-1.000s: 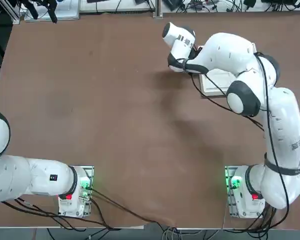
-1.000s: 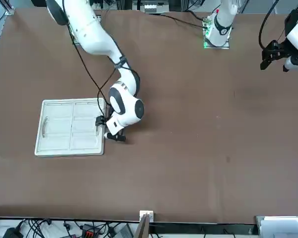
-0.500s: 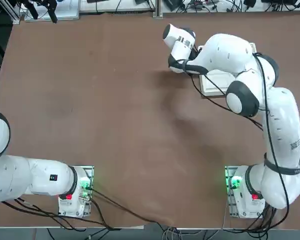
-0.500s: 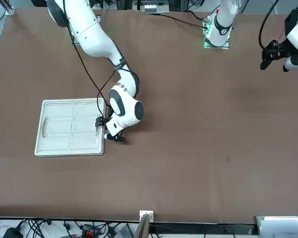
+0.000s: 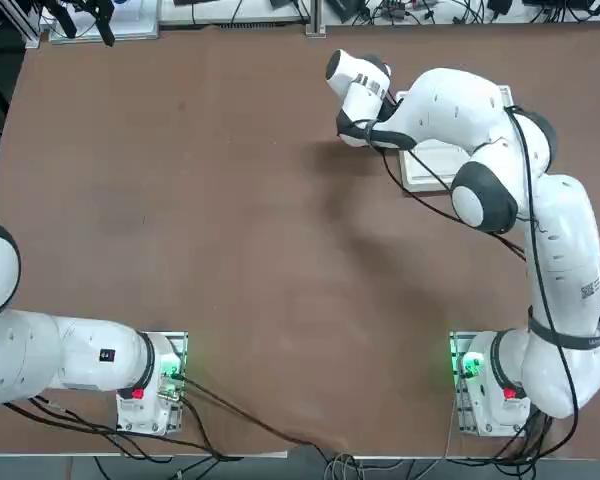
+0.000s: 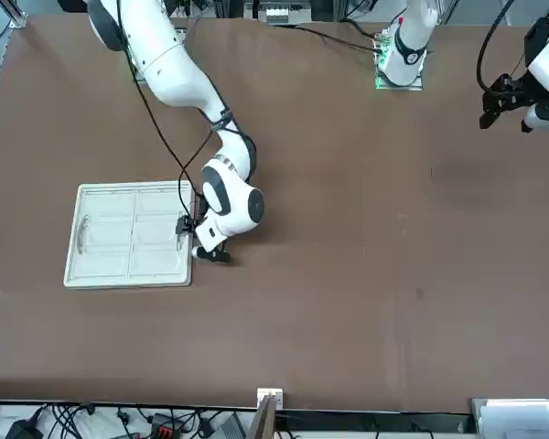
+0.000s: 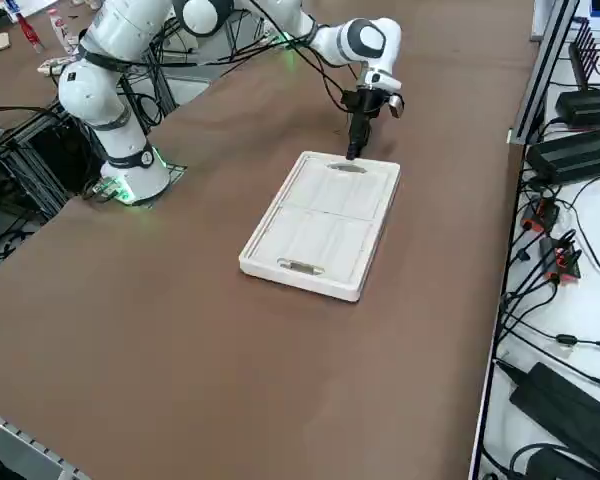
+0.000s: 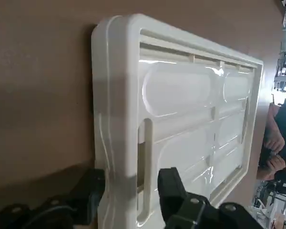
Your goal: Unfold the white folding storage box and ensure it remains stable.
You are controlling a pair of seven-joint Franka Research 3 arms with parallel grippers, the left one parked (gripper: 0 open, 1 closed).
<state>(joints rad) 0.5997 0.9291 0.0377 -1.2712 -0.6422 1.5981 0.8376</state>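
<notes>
The white folding storage box (image 6: pixel 128 235) lies collapsed as a flat slab on the brown table, also seen in the right side view (image 7: pixel 320 225). From overhead the right arm covers most of the box (image 5: pixel 435 160). My right gripper (image 6: pixel 190 240) is down at the middle of one short end of the box (image 7: pixel 352 150). In the wrist view the gripper (image 8: pixel 128 191) is open, with the ribbed rim (image 8: pixel 117 95) between its black fingers (image 8: pixel 169 188). One finger stands outside the box edge, the other over the oval handle hole, with a small gap to the rim.
Bare brown tabletop (image 6: pixel 375 256) lies all around the box. Cables and black power units (image 7: pixel 580 130) line the table's edge on my right side. A person's hands (image 8: pixel 275 143) show beyond the table in the wrist view.
The right wrist has shifted very slightly at the box's short end. The box has not moved.
</notes>
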